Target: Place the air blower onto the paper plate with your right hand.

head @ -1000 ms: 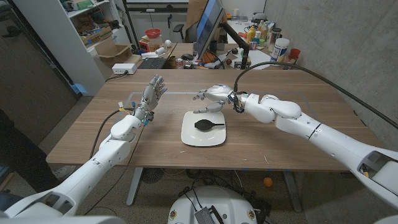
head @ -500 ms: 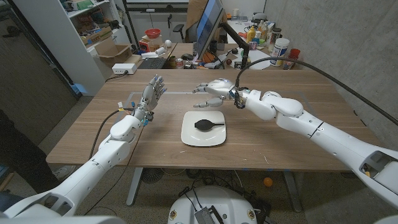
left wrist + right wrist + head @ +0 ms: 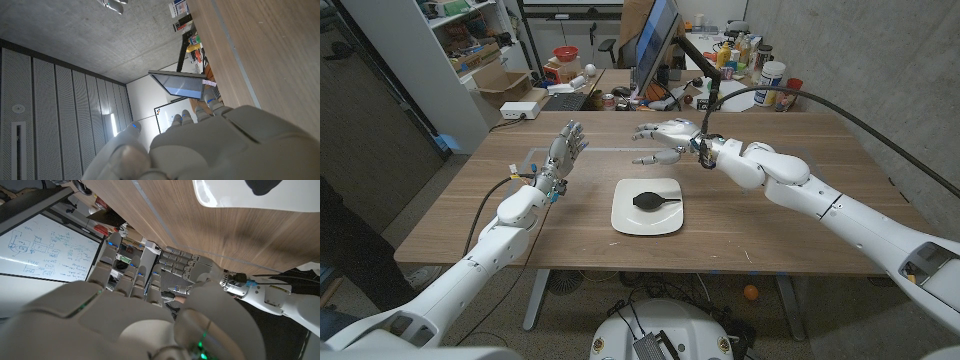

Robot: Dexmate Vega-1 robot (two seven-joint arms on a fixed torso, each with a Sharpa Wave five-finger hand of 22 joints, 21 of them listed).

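Note:
The black air blower (image 3: 655, 200) lies on the white paper plate (image 3: 647, 222) in the middle of the table; part of both, the blower (image 3: 267, 185) and plate (image 3: 225, 195), shows in the right wrist view. My right hand (image 3: 665, 138) hovers beyond the plate's far edge, fingers spread, holding nothing; its back (image 3: 135, 315) fills the lower part of its wrist view. My left hand (image 3: 563, 152) stands upright with fingers apart at the table's left, empty; my left hand (image 3: 210, 145) is seen from behind in its wrist view.
A monitor (image 3: 655, 45), keyboard, bottles and jars (image 3: 760, 65) crowd the desk behind the table. A shelf with boxes (image 3: 470, 50) stands at the back left. Cables run from both wrists. A thin tape line (image 3: 605, 149) crosses the far part of the tabletop.
My right hand has risen and drawn back from the plate toward the table's far side. The air blower stays on the plate. The left hand has not moved.

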